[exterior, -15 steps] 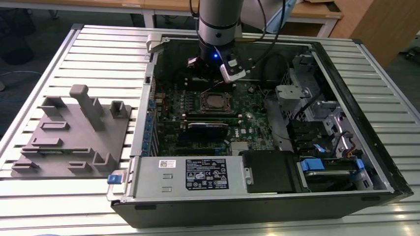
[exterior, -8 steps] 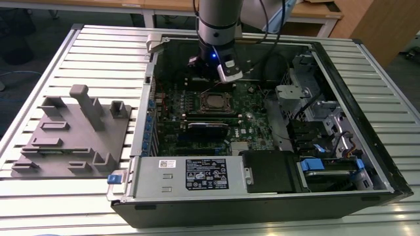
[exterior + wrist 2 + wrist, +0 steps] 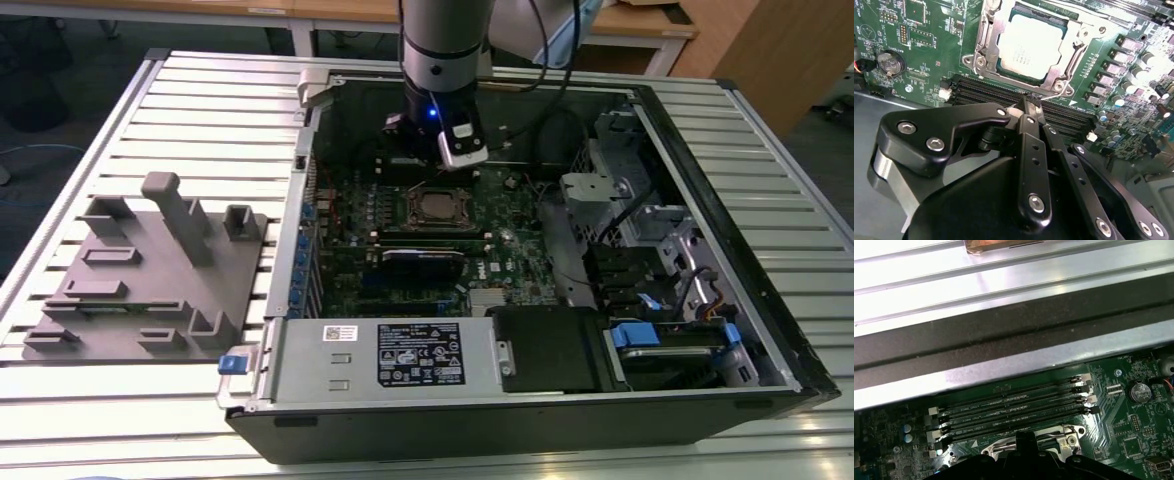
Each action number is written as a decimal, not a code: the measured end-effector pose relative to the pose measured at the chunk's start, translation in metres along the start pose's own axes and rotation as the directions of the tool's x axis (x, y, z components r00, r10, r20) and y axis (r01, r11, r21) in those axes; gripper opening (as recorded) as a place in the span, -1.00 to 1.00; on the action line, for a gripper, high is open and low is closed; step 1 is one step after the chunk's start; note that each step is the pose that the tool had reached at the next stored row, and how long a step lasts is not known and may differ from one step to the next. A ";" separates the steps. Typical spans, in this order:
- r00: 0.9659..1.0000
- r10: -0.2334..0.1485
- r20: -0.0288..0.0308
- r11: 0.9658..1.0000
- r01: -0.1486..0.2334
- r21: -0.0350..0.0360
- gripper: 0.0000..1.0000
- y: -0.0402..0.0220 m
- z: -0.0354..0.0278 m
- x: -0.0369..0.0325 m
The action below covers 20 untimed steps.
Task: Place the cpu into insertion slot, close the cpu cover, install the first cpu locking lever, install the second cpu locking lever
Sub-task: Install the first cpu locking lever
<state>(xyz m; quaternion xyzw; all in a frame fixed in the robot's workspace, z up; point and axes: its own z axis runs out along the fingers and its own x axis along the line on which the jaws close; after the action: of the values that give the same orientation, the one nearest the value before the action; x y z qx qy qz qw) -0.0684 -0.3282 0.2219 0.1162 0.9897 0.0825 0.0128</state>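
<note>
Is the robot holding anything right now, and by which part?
Nothing, as far as shows: the fingers are shut together with nothing between them, and the chip lies in its socket.

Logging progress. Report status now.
End effector shut, empty, over memory slots. Cpu seated in insertion slot, cpu cover down. Nothing blocking socket.

Slatted metal table (image 3: 107, 420), wooden desks (image 3: 200, 8), grey floor (image 3: 821, 160)

Vertical arm (image 3: 445, 45), claw (image 3: 1027, 101) straight down, its black fingers tight together.
</note>
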 end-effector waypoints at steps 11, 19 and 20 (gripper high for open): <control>1.000 0.002 0.000 1.000 -0.002 0.000 -0.79 0.0007 -0.0032 0.0000; 1.000 0.002 0.000 1.000 -0.002 -0.001 -0.79 0.0026 -0.0030 0.0005; 1.000 0.002 0.000 1.000 -0.002 -0.002 -0.79 0.0031 -0.0029 0.0006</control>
<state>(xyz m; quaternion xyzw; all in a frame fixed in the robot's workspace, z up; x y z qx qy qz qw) -0.0684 -0.3255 0.2253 0.1172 0.9895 0.0833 0.0127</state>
